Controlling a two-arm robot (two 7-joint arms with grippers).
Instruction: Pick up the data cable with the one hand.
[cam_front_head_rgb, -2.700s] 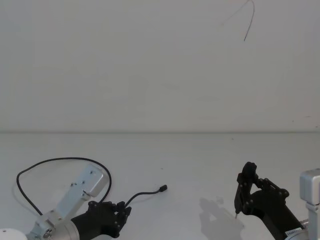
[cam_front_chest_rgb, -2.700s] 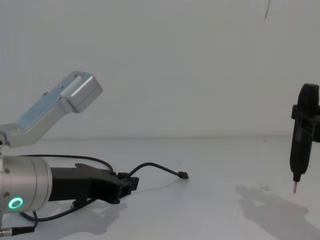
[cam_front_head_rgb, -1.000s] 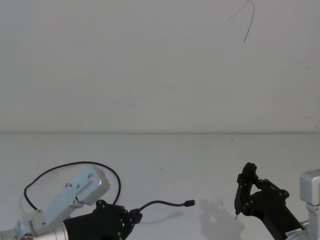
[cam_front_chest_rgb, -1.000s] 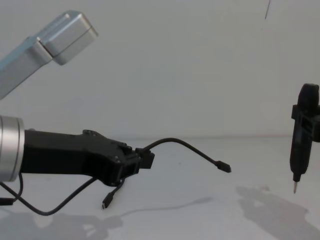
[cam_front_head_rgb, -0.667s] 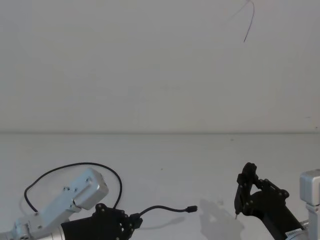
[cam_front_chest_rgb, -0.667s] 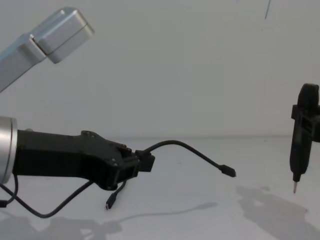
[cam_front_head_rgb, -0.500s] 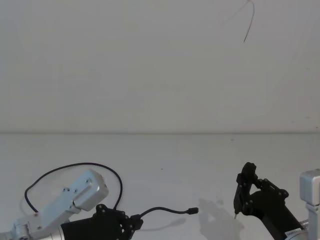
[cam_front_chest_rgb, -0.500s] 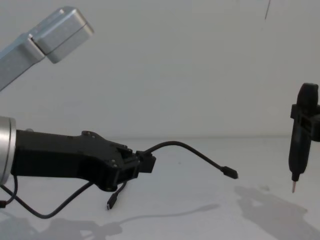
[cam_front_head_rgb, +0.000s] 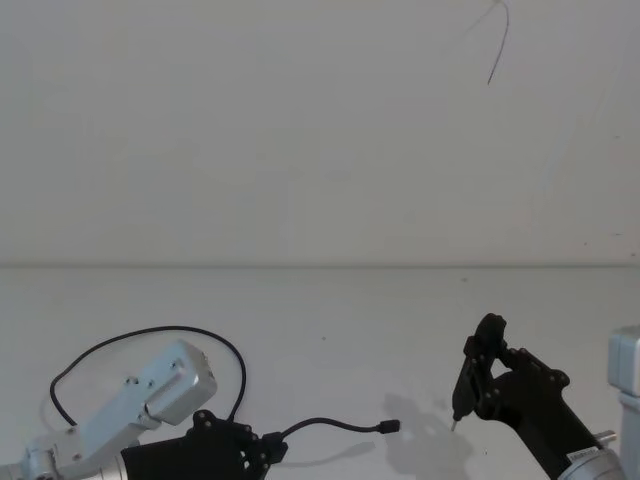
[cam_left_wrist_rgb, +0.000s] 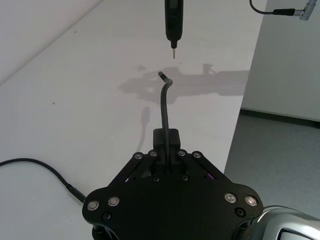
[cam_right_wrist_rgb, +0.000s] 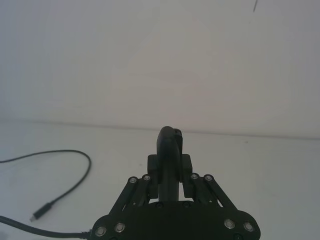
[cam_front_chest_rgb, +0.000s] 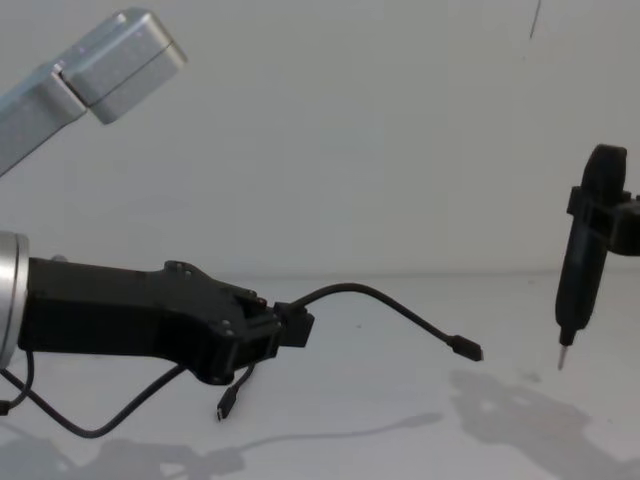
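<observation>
Grips the data cable (cam_left_wrist_rgb: 162, 107) with the left tool (cam_front_chest_rgb: 290, 328), pinched narrow on the thin cord itself, low at the left and above the surface (cam_front_head_rgb: 330, 320). Leaves a short stretch arching forward past the jaws, stiff enough to keep its own curve, with the plug (cam_front_chest_rgb: 466, 349) in the air and a shadow beneath it. Lets a second plug (cam_front_chest_rgb: 225, 408) dangle just under the tool, while the long loop (cam_front_head_rgb: 100, 345) trails back behind it; hard to tell from the head view whether that loop rests on the surface or hangs just above. Reads as a pickup nearly complete: grasped and raised at the front, with the slack left to clear. Keeps the right tool (cam_right_wrist_rgb: 170, 172) well apart at the right, closed on a slim black pen (cam_front_chest_rgb: 578, 280) held upright, tip down and clear of the surface, out of the cord's way
</observation>
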